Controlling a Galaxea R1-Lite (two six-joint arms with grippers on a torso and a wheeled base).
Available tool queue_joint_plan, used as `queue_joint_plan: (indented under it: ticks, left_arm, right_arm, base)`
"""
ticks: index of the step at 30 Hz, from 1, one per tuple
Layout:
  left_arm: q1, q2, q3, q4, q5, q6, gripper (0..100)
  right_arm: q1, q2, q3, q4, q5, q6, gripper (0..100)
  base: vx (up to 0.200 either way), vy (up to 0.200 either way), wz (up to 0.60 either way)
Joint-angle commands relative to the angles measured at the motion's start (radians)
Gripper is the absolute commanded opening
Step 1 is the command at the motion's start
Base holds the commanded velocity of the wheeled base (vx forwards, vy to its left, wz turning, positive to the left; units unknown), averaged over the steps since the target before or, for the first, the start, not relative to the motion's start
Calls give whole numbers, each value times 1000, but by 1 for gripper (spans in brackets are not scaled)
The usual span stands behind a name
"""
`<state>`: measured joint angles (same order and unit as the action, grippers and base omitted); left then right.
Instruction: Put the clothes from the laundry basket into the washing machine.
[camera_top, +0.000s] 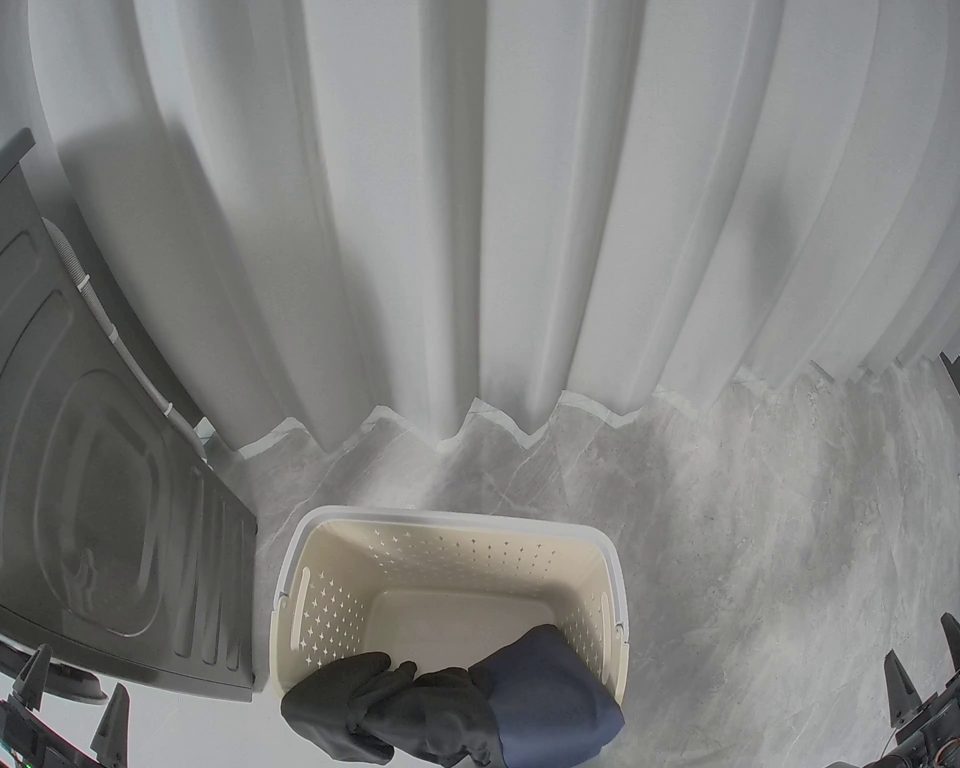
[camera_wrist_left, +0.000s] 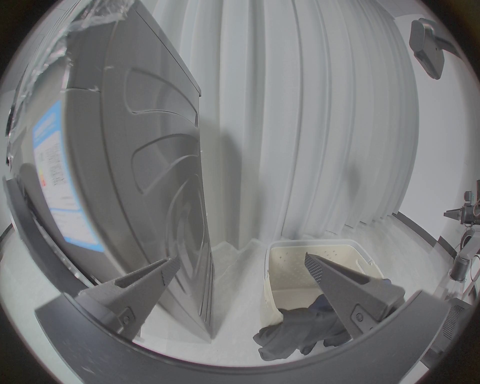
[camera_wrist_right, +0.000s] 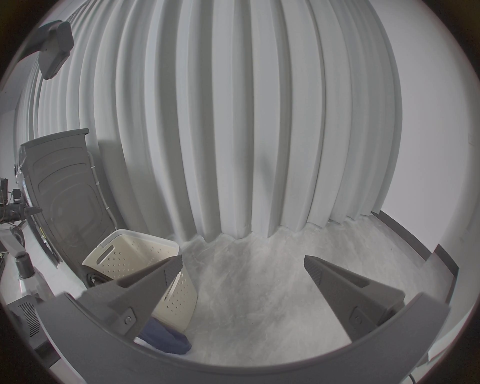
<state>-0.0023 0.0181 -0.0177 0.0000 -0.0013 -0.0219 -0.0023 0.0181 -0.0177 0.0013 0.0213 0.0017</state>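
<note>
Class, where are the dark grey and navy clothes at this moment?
In the head view, the dark grey and navy clothes hang over the near rim of the cream perforated plastic laundry basket, just right of the grey washing machine.
</note>
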Motion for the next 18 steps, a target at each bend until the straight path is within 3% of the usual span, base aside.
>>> queue_joint_plan:
  ticks: [1, 18]
  left_arm:
    - [1, -17, 16, 0, 0, -1, 100]
    - [1, -17, 16, 0, 0, -1, 100]
  right_arm:
    - [1, -12, 18, 0, 0, 0, 100]
    - [1, -10, 18, 0, 2, -2, 100]
  base:
    - [-200, 0, 0]
    - [-200, 0, 0]
